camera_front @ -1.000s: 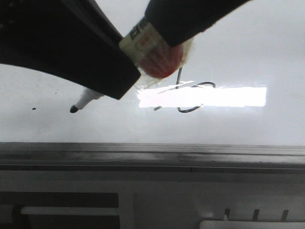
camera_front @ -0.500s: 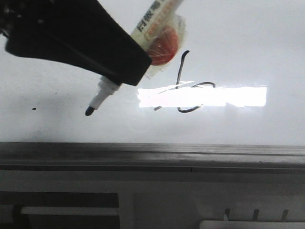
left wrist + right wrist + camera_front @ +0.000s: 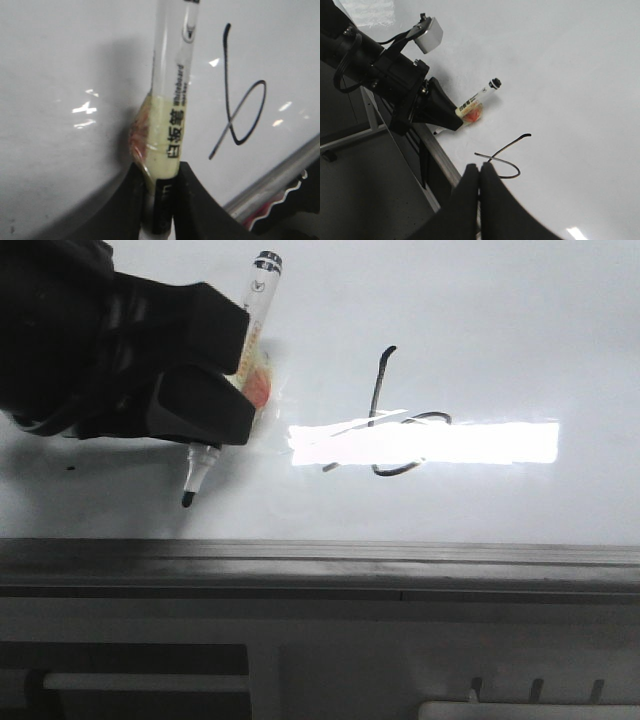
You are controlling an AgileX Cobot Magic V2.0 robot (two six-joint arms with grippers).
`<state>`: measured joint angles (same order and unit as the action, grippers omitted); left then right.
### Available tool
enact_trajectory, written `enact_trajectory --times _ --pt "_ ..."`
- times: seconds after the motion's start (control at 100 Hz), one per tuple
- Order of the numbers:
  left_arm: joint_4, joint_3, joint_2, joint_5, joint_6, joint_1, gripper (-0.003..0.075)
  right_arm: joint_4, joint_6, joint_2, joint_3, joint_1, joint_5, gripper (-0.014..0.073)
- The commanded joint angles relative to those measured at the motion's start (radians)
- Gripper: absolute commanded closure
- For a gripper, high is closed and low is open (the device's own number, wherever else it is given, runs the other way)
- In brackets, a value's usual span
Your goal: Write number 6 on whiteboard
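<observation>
Number 6 (image 3: 395,420) stands drawn in thin black line on the whiteboard (image 3: 520,330), its stem rising above a flattened loop that a bright band of glare partly washes out in the front view; the left wrist view shows the whole figure with its loop closed and a tail crossing it. Left gripper (image 3: 215,405) sits to the left of the figure, its jaws closed tight on the marker (image 3: 255,315), which points tip-down with the nib near the board's lower part and just beside the grey frame strip (image 3: 320,560). Whether the nib touches the surface cannot be told from these views. Right gripper (image 3: 479,190) hangs above the board with its fingers pressed together and nothing between them. The chief hazard, by the look of it, is a stray stroke: any dip of the left arm while the uncapped nib is this low would streak the white beside the finished figure, and a drift rightward would smear the wet line. A small black dot (image 3: 70,468) already marks the board at far left. Open room lies up and away from the board; the frame strip below leaves little margin.
</observation>
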<state>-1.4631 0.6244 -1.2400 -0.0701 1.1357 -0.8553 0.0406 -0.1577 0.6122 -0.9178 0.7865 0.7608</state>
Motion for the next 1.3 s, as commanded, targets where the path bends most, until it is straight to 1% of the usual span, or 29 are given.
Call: enact_trajectory --times 0.0,0.07,0.2,0.35,0.47,0.77,1.0,1.05,1.1,1.22,1.29 --pt "-0.044 0.026 0.011 -0.137 -0.015 -0.042 0.0739 0.012 0.024 0.000 -0.005 -0.009 -0.068 0.0653" --pt "-0.047 0.026 0.005 -0.176 -0.027 -0.056 0.0739 0.012 0.037 0.000 0.007 -0.009 -0.068 0.0653" --pt "-0.047 0.026 -0.017 -0.181 -0.055 -0.056 0.0739 0.010 0.042 0.000 0.016 -0.009 -0.068 0.0653" --pt "-0.047 0.029 -0.042 -0.224 -0.185 -0.056 0.0739 0.002 0.042 0.000 0.016 -0.009 -0.062 0.0654" --pt "-0.047 0.029 -0.071 -0.224 -0.237 -0.056 0.0739 -0.009 0.042 0.000 0.016 -0.009 -0.060 0.0655" --pt "-0.047 0.029 -0.132 -0.254 -0.236 -0.056 0.0739 -0.026 0.042 0.000 0.016 -0.009 -0.042 0.0655" --pt "-0.047 0.029 -0.133 -0.255 -0.237 -0.056 0.0732 -0.041 0.042 0.000 0.016 -0.009 -0.037 0.0655" --pt "-0.047 0.029 -0.133 -0.255 -0.237 -0.056 0.0708 -0.041 0.042 0.000 0.016 -0.009 -0.037 0.0655" --pt "-0.047 0.029 -0.133 -0.259 -0.244 -0.056 0.0665 -0.041 0.042 0.000 0.016 -0.009 -0.037 0.0655" --pt "-0.047 0.029 -0.133 -0.273 -0.260 -0.056 0.0518 -0.050 0.042 0.000 0.016 -0.009 -0.037 0.0655" --pt "-0.047 0.029 -0.133 -0.275 -0.260 -0.056 0.0454 -0.049 0.042 0.000 0.016 -0.009 -0.039 0.0655"
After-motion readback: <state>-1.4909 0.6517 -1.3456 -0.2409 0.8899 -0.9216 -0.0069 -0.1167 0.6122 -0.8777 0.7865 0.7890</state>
